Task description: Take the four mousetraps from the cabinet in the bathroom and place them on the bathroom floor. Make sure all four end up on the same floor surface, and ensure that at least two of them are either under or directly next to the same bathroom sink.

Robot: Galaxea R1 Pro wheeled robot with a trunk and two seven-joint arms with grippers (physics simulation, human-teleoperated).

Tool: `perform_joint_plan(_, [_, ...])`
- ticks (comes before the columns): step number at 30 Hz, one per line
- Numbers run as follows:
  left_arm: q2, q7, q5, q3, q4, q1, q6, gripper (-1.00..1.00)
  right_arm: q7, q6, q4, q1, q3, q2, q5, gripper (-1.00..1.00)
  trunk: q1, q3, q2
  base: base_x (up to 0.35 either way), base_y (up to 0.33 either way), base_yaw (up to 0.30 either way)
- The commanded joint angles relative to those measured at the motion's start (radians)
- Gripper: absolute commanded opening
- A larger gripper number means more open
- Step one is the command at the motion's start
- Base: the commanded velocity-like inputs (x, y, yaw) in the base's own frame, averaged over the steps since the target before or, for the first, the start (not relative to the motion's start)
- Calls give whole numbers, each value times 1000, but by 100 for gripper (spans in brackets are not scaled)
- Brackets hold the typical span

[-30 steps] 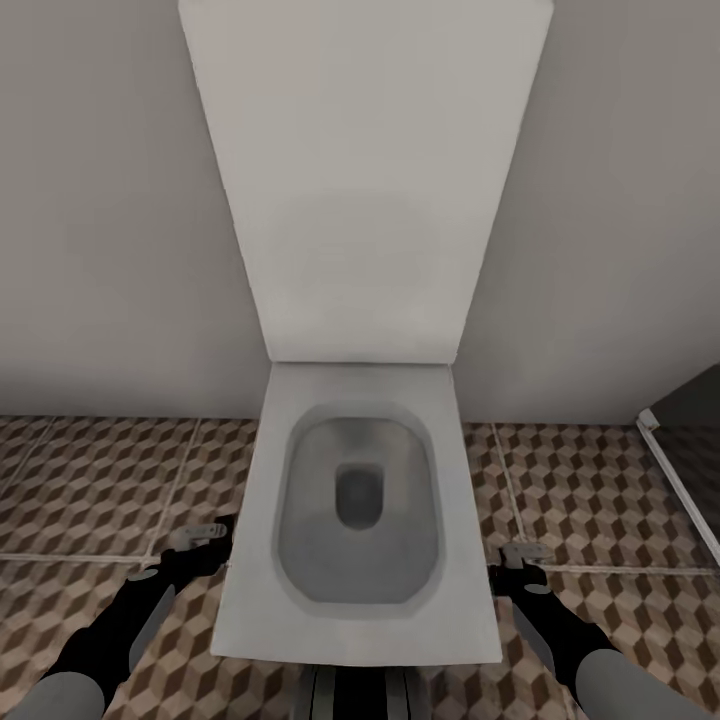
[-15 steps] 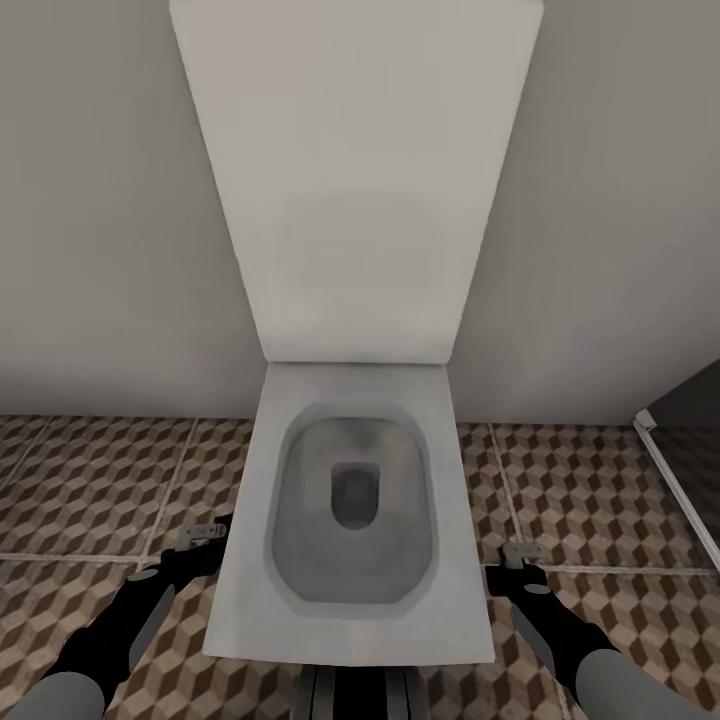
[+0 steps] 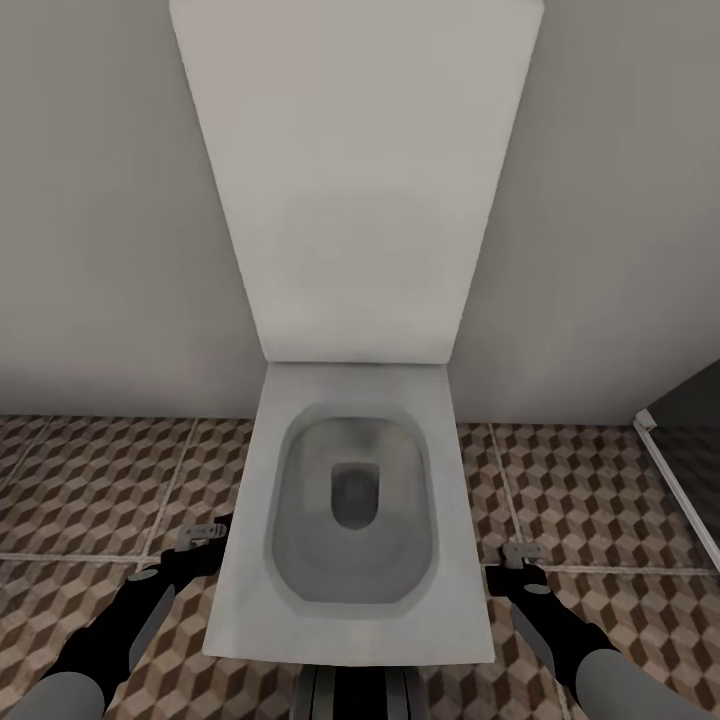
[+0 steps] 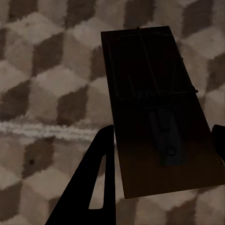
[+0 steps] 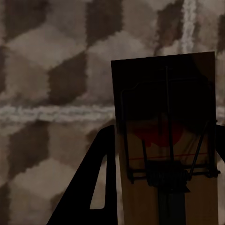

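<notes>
My left gripper (image 3: 197, 547) hangs low over the cube-patterned bathroom floor (image 3: 90, 480), left of the toilet. In the left wrist view the left gripper (image 4: 161, 157) is shut on a flat wooden mousetrap (image 4: 150, 93) with dark wire parts, held just above the tiles. My right gripper (image 3: 523, 563) hangs to the toilet's right. Seen from the right wrist, the right gripper (image 5: 161, 187) is shut on a second mousetrap (image 5: 164, 117) with a red patch under its wire. The cabinet and the sink are out of view.
A white boxy toilet (image 3: 350, 625) with its lid up stands straight ahead between my arms, against a plain grey wall (image 3: 100, 250). A dark panel with a pale frame (image 3: 680, 460) sits at the right edge. Tiled floor lies on both sides of the toilet.
The whole picture shifted slightly a second ago, so the camera moved a little. Since half a second ago nothing has moved. Both arms keep their pose.
</notes>
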Motion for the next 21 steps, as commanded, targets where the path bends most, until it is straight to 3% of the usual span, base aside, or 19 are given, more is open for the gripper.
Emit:
perform_joint_plan(1, [1, 3, 8, -3, -2, 0, 6, -100, -5, 6, -3, 0, 8, -1, -10, -100, 0, -1, 0, 0, 0, 0])
perform_joint_plan(21, [1, 4, 8, -3, -2, 0, 6, -100, -5, 6, -3, 0, 8, -1, -10, -100, 0, -1, 0, 0, 29, 0])
